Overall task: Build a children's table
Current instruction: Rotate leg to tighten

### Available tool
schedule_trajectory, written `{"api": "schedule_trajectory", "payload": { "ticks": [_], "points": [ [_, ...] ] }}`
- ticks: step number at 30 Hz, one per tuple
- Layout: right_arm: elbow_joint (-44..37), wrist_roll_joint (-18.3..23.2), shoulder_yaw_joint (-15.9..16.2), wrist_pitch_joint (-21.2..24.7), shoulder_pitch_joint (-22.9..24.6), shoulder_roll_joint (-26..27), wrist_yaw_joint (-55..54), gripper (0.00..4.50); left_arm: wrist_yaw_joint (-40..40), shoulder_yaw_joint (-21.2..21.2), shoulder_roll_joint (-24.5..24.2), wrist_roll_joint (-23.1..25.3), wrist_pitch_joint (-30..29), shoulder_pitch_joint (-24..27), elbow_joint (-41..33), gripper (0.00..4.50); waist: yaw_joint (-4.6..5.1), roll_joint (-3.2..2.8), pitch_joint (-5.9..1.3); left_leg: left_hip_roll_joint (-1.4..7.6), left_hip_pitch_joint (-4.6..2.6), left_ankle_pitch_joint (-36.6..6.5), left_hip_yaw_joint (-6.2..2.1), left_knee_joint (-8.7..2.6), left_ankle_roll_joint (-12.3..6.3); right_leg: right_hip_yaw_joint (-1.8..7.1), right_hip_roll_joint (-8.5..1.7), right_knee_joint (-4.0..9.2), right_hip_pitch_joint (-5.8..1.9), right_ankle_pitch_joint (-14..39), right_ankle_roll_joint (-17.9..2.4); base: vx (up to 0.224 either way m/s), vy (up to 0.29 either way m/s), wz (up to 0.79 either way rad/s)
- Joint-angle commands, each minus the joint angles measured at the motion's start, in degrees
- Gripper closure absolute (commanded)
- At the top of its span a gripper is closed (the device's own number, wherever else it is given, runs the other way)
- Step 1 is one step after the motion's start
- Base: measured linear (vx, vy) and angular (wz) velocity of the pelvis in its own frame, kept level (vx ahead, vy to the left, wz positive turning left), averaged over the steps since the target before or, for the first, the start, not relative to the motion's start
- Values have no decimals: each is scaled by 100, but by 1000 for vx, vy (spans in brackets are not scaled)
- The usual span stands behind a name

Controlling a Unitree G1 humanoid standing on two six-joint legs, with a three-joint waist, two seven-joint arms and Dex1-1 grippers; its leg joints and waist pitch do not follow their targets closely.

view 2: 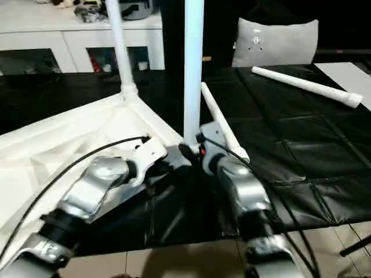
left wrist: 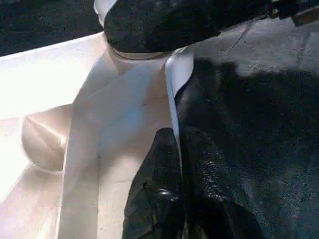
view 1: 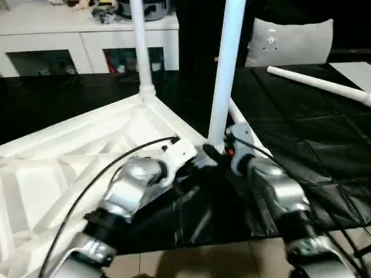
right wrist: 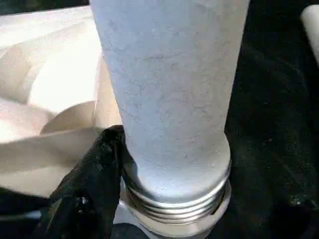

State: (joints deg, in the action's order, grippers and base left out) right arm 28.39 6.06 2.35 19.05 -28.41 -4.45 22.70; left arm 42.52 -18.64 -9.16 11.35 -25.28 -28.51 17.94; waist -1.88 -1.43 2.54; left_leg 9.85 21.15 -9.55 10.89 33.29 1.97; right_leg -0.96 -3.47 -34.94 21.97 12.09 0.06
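— Two legs stand upright in the upturned table top (view 1: 75, 145), yes? Where does it lie?

— On the black mat (view 2: 301, 162), ribbed underside up. The far leg (view 1: 139, 46) rises from the far corner socket; the near leg (view 1: 226, 69) stands at the corner closest to the grippers, its threaded end only partly sunk in the socket, as the right wrist view shows.

— And the other legs?

— One loose leg (view 2: 220, 124) lies on the mat just behind the near corner, and another leg (view 2: 307, 86) lies well apart, far on the right.

— What is the left gripper (left wrist: 182, 169) doing?

— Its fingers are pressed together, pinching the table top's thin rim beside the near corner.

— The right gripper (view 1: 217, 155)?

— It sits at the base of the near leg, fingers spread around it; one black finger (right wrist: 94, 184) touches the leg just above the thread.

— Anything behind?

— A white cabinet (view 1: 87, 40) and a grey cushion (view 2: 275, 41).
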Motion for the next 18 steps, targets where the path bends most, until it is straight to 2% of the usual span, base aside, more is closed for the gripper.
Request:
{"api": "schedule_trajectory", "payload": {
  "ticks": [1, 3, 4, 5, 7, 8, 9, 11, 13, 15, 18],
  "points": [
    [263, 74, 106, 62, 57, 166, 52, 106, 250, -472, 149, -4, 204, -116, -192, 450, -41, 18, -243, 283, -143, -2529, -257, -449, 208, 180, -458, 679, 13, 3146, -572, 0, 0, 0],
    [39, 165, 47, -131, 220, 3, 325, 81, 298, -476, -102, 113, 317, -73, -143, 450, -73, 22, -254, 301, -147, -2506, -232, -449, 202, 197, -440, 661, 29, 2713, -663, 0, 0, 0],
    [-35, 189, 38, -187, 267, -40, 392, 74, 302, -479, -165, 133, 359, -72, -116, 450, -79, -5, -251, 302, -105, -2457, -232, -477, 202, 194, -425, 630, -7, 2417, -723, 0, 0, 0],
    [-83, 211, 32, -249, 300, -72, 452, 74, 293, -483, -212, 148, 391, -75, -90, 450, -95, 3, -262, 302, -96, -2398, -229, -478, 196, 193, -420, 613, -23, 2260, -732, 0, 0, 0],
    [-222, 289, 29, -324, 389, -170, 699, 47, 299, -463, -308, 171, 459, -92, -11, 450, -116, -34, -283, 306, -80, -2189, -209, -471, 170, 200, -417, 550, -56, 1666, -915, 0, 0, 0],
    [-303, 310, 34, -368, 435, -232, 815, 38, 326, -456, -355, 179, 513, -102, 26, 450, -121, -25, -287, 304, -83, -2150, -197, -466, 151, 202, -411, 549, -61, 1563, -944, 0, 0, 0],
    [-486, 361, 49, -425, 532, -377, 1080, 33, 396, -450, -463, 188, 625, -125, 102, 450, -159, -20, -301, 294, -69, -1927, -181, -445, 87, 203, -413, 526, -111, 1253, -1002, 0, 0, 0],
    [-718, 398, 89, -498, 647, -606, 1408, 18, 505, -473, -623, 215, 780, -153, 192, 450, -175, -8, -308, 292, -68, -1802, -163, -426, 23, 209, -417, 518, -115, 1109, -1036, 0, 0, 0],
    [-974, 476, 104, -505, 750, -916, 1808, 7, 680, -514, -830, 223, 1007, -186, 297, 450, -211, -5, -327, 285, -38, -1465, -156, -403, -87, 198, -408, 475, -169, 700, -1091, 0, 0, 0],
    [-1118, 538, 82, -493, 784, -1147, 2089, 7, 885, -570, -1008, 197, 1243, -207, 358, 450, -218, -10, -330, 284, -23, -1317, -160, -392, -164, 182, -412, 455, -190, 496, -1150, 0, 0, 0],
    [-1242, 573, 110, -466, 775, -1482, 2508, 7, 1219, -684, -1258, 173, 1622, -238, 451, 450, -211, -14, -339, 295, -28, -1250, -154, -380, -189, 167, -405, 437, -195, 461, -1232, 0, 0, 0]
  ]
}}
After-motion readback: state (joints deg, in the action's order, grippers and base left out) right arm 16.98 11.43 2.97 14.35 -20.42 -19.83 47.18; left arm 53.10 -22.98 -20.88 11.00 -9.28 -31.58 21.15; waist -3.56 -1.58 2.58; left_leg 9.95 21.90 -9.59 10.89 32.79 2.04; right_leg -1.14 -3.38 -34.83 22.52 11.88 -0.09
